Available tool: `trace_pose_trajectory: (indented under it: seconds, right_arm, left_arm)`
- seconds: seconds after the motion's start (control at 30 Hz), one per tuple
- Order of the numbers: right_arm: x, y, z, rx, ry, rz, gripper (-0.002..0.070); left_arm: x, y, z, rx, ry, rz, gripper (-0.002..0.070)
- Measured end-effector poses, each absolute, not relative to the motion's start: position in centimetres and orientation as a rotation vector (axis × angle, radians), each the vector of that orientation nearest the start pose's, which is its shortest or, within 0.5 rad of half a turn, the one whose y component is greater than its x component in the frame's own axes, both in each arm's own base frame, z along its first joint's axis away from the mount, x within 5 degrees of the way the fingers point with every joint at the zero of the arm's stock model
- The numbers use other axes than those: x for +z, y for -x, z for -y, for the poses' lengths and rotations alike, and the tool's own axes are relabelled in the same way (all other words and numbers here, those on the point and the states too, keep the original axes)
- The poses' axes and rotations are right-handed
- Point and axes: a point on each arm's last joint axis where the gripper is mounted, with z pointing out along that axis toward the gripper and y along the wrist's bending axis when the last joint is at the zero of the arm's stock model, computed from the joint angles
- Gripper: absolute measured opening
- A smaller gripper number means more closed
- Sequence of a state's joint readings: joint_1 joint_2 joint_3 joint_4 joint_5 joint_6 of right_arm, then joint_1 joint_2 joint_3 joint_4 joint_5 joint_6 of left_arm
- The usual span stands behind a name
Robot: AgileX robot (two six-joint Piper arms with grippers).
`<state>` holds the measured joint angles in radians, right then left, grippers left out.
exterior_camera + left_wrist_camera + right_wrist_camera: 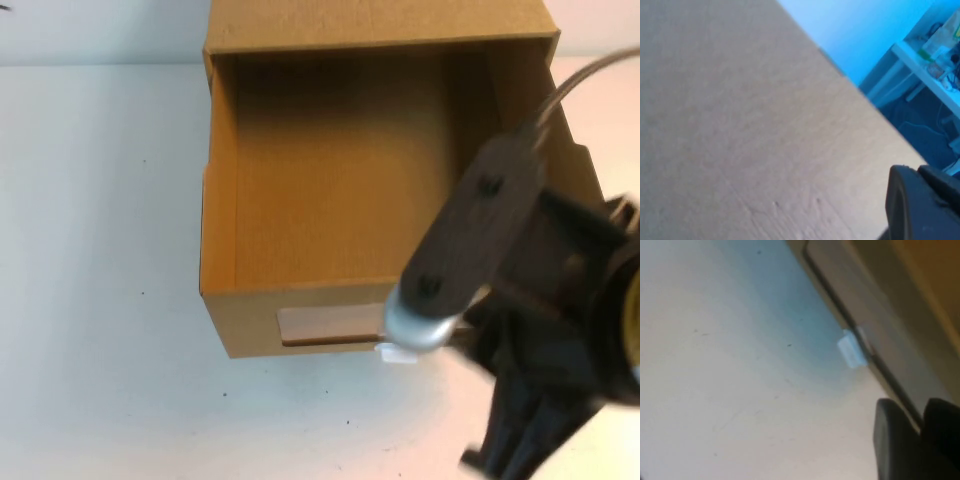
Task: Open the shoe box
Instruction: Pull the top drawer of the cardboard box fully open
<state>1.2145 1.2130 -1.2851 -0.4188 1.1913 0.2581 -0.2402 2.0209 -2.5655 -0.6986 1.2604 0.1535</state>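
Sitting toward the far edge of the bench, about midway along it, the shoe box is open. Its outer sleeve lies along the far side and runs out of the high view. The brown inside floor and walls show plainly. The near wall carries a pale label, and a small white tab juts from that wall's lower edge onto the bench.

The right arm reaches in from the near right corner of the bench. Its dark link lies across the box's near right corner, and its grey joint hangs just above the tab. The right hand is low in front of the near wall, close to the bench top. In the right wrist view its two dark fingers stand a narrow gap apart, with nothing gripped between them. The tab lies a little ahead of them, untouched.

The left hand does not show in the high view. In the left wrist view it sits close to a flat brown surface. What that surface is cannot be told. Whether this hand is open or shut cannot be told either.
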Motion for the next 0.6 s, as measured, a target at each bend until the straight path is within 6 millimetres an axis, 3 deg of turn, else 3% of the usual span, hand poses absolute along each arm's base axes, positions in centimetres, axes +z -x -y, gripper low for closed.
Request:
trace_pose_trajectory:
  seconds: [0.1, 0.23, 0.47, 0.6]
  right_arm:
    - [40.1, -11.8, -19.2, -0.027, 1.065, -2.15, 0.0045]
    - [41.3, -13.5, -18.0, -0.096, 0.914, -2.141, -0.0001]
    - [42.8, -19.3, -11.9, -0.186, 0.546, -2.22, -0.001]
    - [42.7, -21.9, -7.8, -0.097, 0.376, -2.283, -0.001]
  left_arm:
    - [51.3, -36.1, 14.5, -0.837, -0.561, -1.99, -0.0005]
    - [53.8, -33.0, 14.0, -0.681, -0.581, -1.942, -0.0005]
    - [58.0, -26.3, 13.1, -0.488, -0.608, -1.838, -0.0005]
    - [57.7, -23.8, 11.9, -0.445, -0.604, -1.885, -0.0005]
